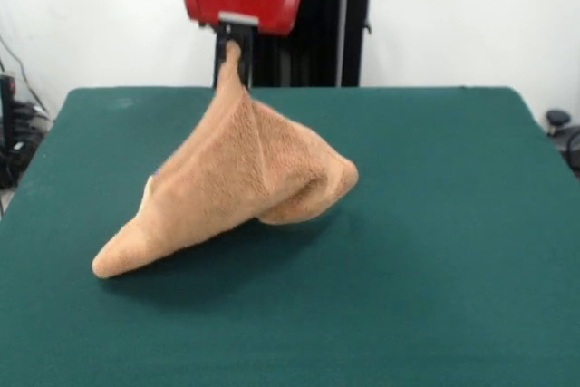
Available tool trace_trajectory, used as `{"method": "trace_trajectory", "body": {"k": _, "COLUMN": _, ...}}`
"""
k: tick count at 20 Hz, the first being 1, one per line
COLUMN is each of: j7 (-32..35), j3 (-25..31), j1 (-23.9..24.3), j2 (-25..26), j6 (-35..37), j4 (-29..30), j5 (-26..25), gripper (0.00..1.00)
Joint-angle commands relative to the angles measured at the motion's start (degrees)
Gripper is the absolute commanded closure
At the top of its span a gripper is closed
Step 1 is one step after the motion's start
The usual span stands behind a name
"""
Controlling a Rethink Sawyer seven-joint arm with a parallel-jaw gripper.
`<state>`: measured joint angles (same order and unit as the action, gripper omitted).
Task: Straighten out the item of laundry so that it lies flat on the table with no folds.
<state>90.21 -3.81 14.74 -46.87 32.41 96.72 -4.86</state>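
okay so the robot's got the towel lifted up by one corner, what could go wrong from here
1. The tool pinches only a thin peak of the towel; that small bite could slip, dropping the cloth in a heap.
2. The towel hangs bunched in a cone, with one lobe curled under on the right. Lowering it as is would probably trap folds.
3. Its low tip rests on the table; dragging sideways may roll that end under instead of spreading it.

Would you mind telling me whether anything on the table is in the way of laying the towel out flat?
Nothing visible is. The hand holds the towel up by one pinched corner, its lower end resting on the table; no other object shows on the green top.
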Motion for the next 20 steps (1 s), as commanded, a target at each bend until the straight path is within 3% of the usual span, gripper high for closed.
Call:
{"method": "trace_trajectory", "body": {"k": 1, "j7": 5.18, "j3": 3.64, "j1": -2.24, "j2": -4.86, "j6": 10.21, "j4": 3.13, "j5": 2.25, "gripper": 1.0}}
{"method": "trace_trajectory", "body": {"k": 8, "j7": 4.39, "j3": 3.67, "j1": -1.69, "j2": -7.4, "j6": 14.4, "j4": 2.32, "j5": 2.04, "gripper": 1.0}}
{"method": "trace_trajectory", "body": {"k": 14, "j7": 4.85, "j3": 3.29, "j1": -2.67, "j2": -12.11, "j6": 31.02, "j4": -6.33, "j5": 2.11, "gripper": 1.0}}
{"method": "trace_trajectory", "body": {"k": 20, "j7": 6.55, "j3": 4.43, "j1": -2.63, "j2": -12.2, "j6": 43.06, "j4": -15.68, "j5": 1.82, "gripper": 1.0}}
